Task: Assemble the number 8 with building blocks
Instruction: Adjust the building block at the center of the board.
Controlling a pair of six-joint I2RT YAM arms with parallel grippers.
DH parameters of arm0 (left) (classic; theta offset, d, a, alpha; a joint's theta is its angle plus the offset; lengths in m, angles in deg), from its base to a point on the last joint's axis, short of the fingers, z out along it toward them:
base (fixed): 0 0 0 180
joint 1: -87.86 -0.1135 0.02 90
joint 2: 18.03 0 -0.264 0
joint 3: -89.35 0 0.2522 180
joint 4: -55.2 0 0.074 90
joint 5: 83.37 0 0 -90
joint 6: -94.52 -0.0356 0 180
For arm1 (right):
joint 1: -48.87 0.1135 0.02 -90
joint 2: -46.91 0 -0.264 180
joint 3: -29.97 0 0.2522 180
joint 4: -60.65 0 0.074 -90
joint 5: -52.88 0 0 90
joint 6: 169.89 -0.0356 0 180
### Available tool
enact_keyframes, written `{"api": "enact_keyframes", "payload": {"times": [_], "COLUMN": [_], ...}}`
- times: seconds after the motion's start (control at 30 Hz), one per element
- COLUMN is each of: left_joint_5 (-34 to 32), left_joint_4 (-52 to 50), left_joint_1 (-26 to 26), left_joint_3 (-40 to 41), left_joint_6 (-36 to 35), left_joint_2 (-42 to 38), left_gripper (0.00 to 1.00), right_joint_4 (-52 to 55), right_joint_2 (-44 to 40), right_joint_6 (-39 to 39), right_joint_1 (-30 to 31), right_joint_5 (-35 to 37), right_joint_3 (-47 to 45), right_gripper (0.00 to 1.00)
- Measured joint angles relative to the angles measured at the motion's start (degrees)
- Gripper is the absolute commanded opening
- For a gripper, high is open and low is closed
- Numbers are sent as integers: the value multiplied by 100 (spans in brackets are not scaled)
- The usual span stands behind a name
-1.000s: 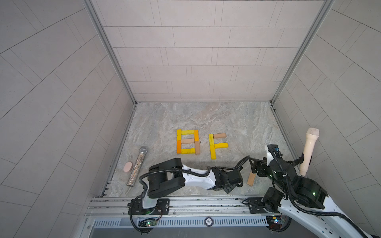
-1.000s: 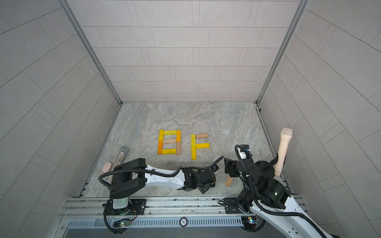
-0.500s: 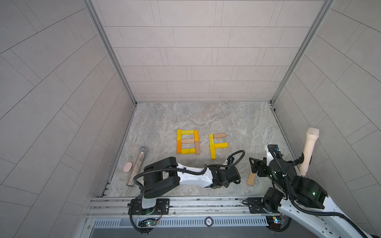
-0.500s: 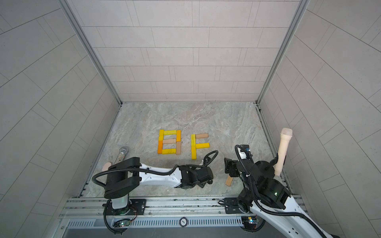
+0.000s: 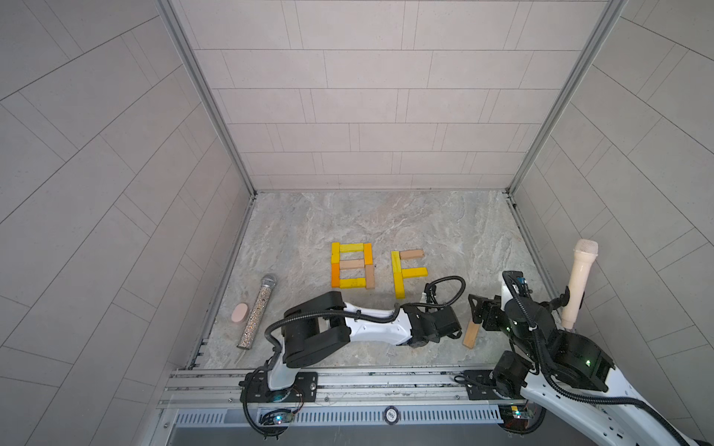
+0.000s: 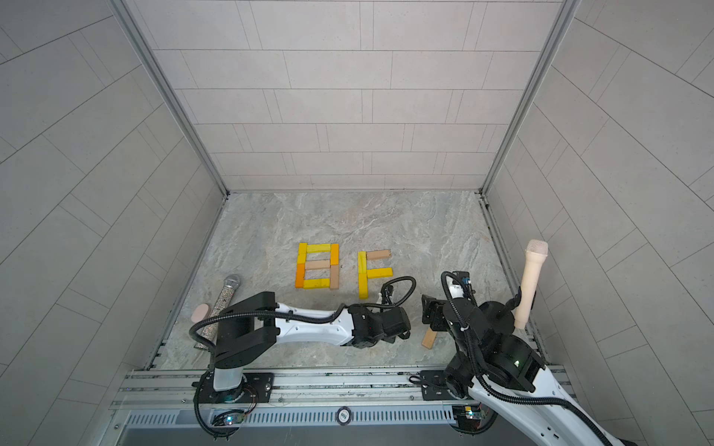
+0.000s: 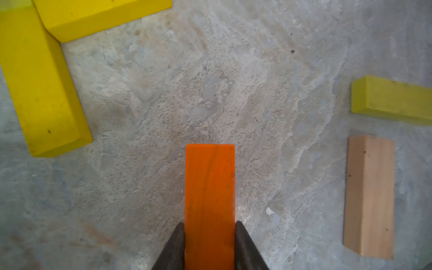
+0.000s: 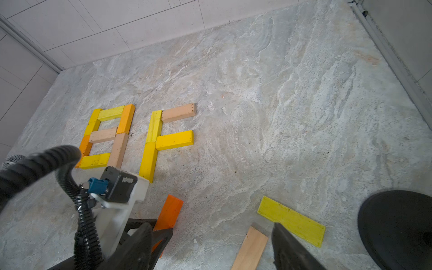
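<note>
Both top views: the number 8 [image 5: 351, 265] lay complete at the middle of the worktop [image 5: 386, 216], long axis front edge to far edge; the F-shaped figure [image 5: 398, 275] beside it lacked three bars.
Change: over the last second the left arm [image 5: 371, 332] had shifted its wrist, the cable loop [image 5: 448, 284] swinging with it; laid bars stayed put, so the carry had likely begun.
Left wrist view: the left gripper [image 7: 209, 233] clamped the orange block [image 7: 210, 187] near the front edge, long axis straight out from the jaws, toward the F's yellow bars [image 7: 35, 93].
Right wrist view: the right gripper [image 8: 214, 252] stood wide above the tan block [image 8: 250, 247], holding nothing; a loose yellow block [image 8: 292, 219] lay just beside.
</note>
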Motion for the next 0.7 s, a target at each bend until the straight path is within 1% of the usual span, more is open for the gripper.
{"api": "enact_keyframes", "payload": {"times": [0.27, 0.4, 0.53, 0.6, 0.7], "left_joint_5": [-7, 22, 83, 105, 120], "left_joint_4": [-33, 48, 284, 452, 717], "left_joint_1": [-127, -181, -245, -256, -256], "left_joint_3": [-13, -13, 28, 125, 385], "left_joint_6": [494, 603, 660, 664, 667], "left_joint_2": [118, 122, 122, 109, -33], "left_gripper": [21, 29, 33, 39, 43], "right_joint_4": [31, 42, 35, 33, 13], "right_joint_2": [33, 44, 177, 254, 302], "right_joint_6": [-4, 2, 22, 37, 59], "right_joint_1": [0, 0, 0, 0, 0], "right_joint_5": [17, 7, -61, -120, -175], "right_joint_3": [0, 0, 0, 0, 0], "right_gripper": [81, 80, 79, 78, 78]}}
